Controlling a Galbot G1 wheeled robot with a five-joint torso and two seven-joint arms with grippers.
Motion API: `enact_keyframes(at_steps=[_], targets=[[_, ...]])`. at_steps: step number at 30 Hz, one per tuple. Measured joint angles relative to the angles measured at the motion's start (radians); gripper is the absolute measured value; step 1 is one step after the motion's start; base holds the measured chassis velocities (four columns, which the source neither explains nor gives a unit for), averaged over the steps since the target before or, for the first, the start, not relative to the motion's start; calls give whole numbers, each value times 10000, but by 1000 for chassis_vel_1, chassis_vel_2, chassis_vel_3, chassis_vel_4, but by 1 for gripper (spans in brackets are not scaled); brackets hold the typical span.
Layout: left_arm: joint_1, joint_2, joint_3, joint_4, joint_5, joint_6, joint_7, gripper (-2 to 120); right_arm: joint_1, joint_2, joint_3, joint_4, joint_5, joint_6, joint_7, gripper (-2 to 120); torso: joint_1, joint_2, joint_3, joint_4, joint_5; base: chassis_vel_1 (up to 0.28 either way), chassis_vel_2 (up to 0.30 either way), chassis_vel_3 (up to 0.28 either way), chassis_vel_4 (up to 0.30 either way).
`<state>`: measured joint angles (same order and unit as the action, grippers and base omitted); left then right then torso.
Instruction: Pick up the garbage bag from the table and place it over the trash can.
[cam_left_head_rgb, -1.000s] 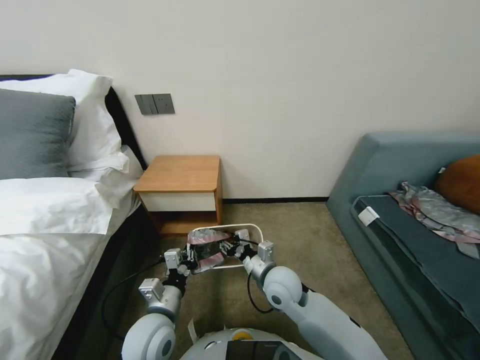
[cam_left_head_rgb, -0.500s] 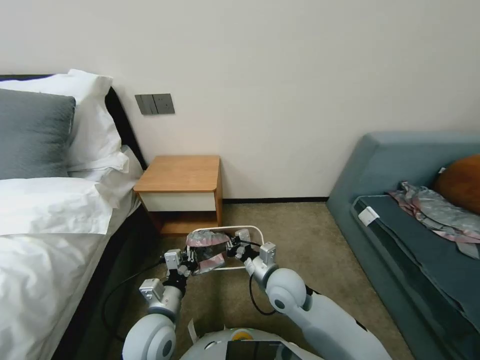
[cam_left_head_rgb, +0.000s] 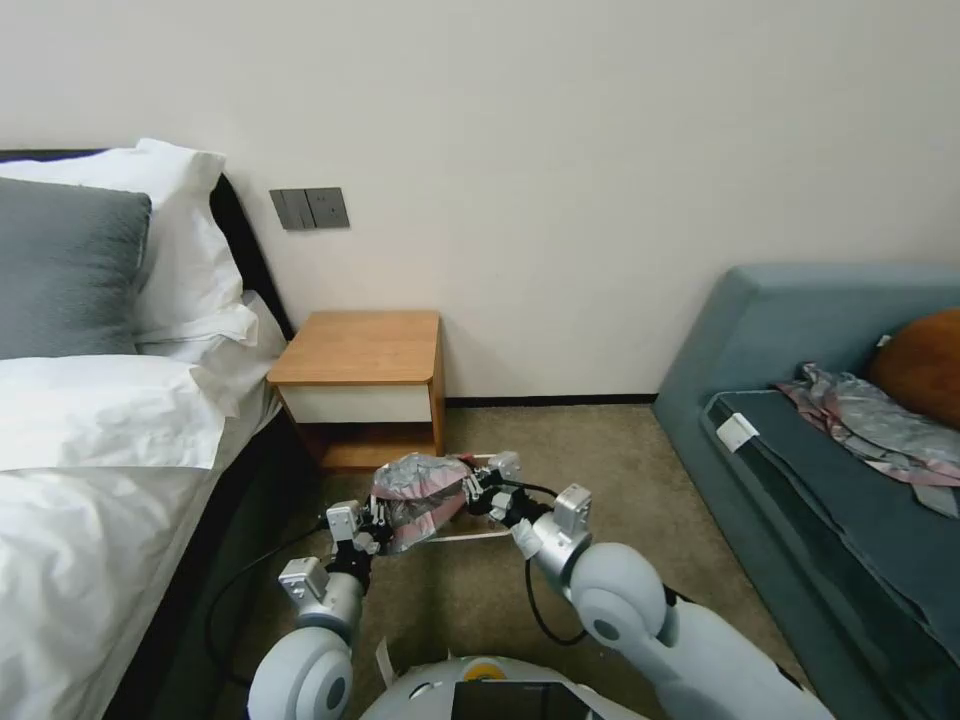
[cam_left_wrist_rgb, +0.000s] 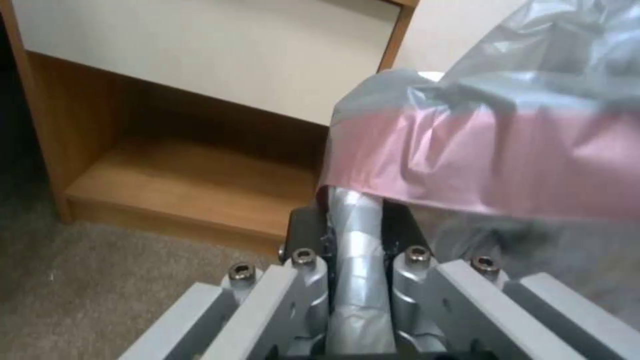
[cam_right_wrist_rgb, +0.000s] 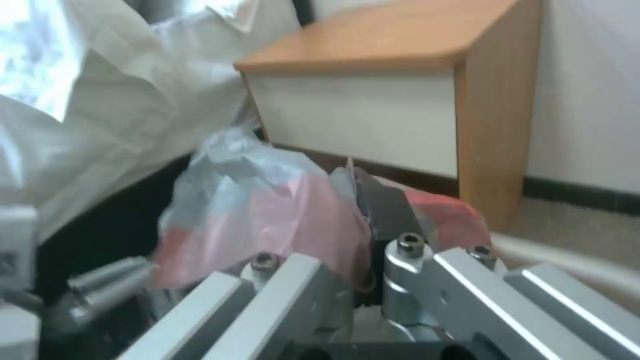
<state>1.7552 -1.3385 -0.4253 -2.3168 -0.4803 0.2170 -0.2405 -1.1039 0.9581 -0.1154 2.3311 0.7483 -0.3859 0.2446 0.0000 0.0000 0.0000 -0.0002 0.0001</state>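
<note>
At the lower centre of the head view, the garbage bag (cam_left_head_rgb: 420, 492) is held over the trash can (cam_left_head_rgb: 470, 537), below the table (cam_left_head_rgb: 362, 348), between the left gripper (cam_left_head_rgb: 378, 522) and right gripper (cam_left_head_rgb: 476, 494). In the left wrist view, the jaws are clenched on a grey fold beneath the pink band. In the right wrist view, the jaws are clamped on pink plastic.

Open carpet (cam_left_head_rgb: 600, 470) right of the trash can (cam_left_head_rgb: 478, 537); table (cam_left_head_rgb: 362, 383) close behind, bed (cam_left_head_rgb: 100, 520) left.

The right gripper (cam_right_wrist_rgb: 363, 250) is closed on the garbage bag (cam_right_wrist_rgb: 267, 200), pinching the crinkled grey plastic and its pink rim band. Just behind stands the wooden table (cam_right_wrist_rgb: 400, 65) with its white drawer front. White bedding (cam_right_wrist_rgb: 100, 100) lies beside it.
</note>
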Motion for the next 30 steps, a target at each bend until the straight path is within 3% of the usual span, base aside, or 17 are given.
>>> enact_keyframes(at_steps=[10, 12, 18, 24, 27, 30], targets=[[71, -100, 73, 15, 207, 17, 137, 5, 1434, -232, -214, -288, 755, -388, -18, 0, 0, 0, 1, 2, 0, 0, 0, 0, 0], [176, -178, 91, 16, 414, -29, 313, 5, 2752, -225, -710, -974, 1006, -703, 165, 0, 0, 0, 1, 3, 0, 0, 0, 0, 0], [260, -244, 100, -43, 615, -136, 474, 5, 4071, -27, -1210, -1815, 1262, -1125, 633, 0, 1, 0, 1, 4, 0, 0, 0, 0, 0], [325, -295, 83, -140, 736, -278, 598, 5, 4962, -89, -1498, -2328, 1809, -2340, 1191, 0, 1, 0, 1, 2, -1, 0, 0, 0, 0], [332, -316, 62, -159, 748, -336, 684, 5, 5288, -385, -1508, -2474, 2203, -3217, 929, 0, 0, -1, 1, 0, 0, 0, 0, 0, 0], [317, -341, 53, -162, 748, -382, 766, 5, 5574, -648, -1515, -2736, 2317, -3485, 432, 0, 0, 0, 1, 0, 0, 0, 0, 0, 0]])
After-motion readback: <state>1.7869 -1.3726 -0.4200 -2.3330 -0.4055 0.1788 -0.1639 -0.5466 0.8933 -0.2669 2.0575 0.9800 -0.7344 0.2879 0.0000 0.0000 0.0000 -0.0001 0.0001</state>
